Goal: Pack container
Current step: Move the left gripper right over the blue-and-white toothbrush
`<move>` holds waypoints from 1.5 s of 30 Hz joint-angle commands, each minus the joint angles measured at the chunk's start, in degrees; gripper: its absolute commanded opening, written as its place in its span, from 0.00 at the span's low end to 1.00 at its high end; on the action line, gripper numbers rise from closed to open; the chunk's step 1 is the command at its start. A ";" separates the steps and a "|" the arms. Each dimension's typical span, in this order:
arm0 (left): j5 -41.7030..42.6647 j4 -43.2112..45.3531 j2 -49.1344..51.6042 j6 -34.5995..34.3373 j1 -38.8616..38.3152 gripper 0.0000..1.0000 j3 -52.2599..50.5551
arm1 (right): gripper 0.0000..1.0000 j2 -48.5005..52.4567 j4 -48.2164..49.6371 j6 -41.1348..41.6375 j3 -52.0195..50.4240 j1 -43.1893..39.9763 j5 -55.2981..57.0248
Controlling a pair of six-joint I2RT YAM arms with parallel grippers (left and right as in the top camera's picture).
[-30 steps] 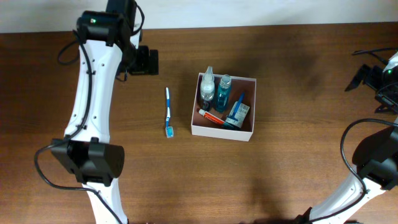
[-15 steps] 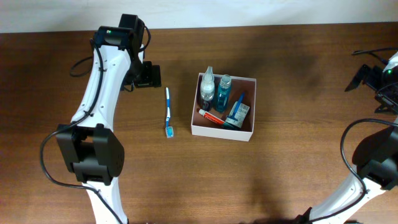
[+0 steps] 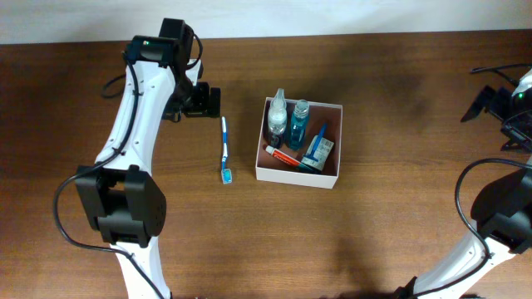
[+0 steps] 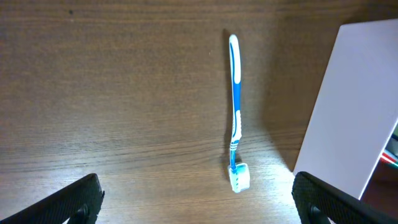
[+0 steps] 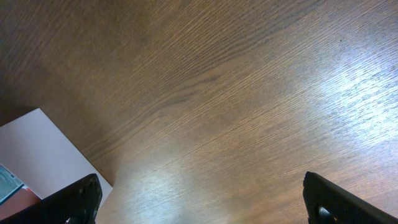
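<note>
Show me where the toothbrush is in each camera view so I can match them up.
Overhead: the toothbrush lies left of the container, head toward the frame's bottom.
Left wrist: the toothbrush is at centre, running top to bottom, head lowest.
Right wrist: not in it.
Shared landmark: the container's white wall, at the right edge in left wrist, lower left in right wrist.

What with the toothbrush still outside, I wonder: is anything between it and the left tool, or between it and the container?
Nothing visible: bare table separates the left tool, toothbrush and container; only the container's own white wall must be cleared.
</note>
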 commanded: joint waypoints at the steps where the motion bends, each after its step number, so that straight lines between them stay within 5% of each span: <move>1: 1.03 0.37 0.50 1.11 0.02 0.99 -1.51 | 0.99 -0.09 0.22 -0.57 -0.20 -0.15 0.50; 45: 0.87 6.64 0.52 0.31 -4.07 0.99 -9.40 | 0.99 -0.09 0.22 -0.57 -0.20 -0.15 0.50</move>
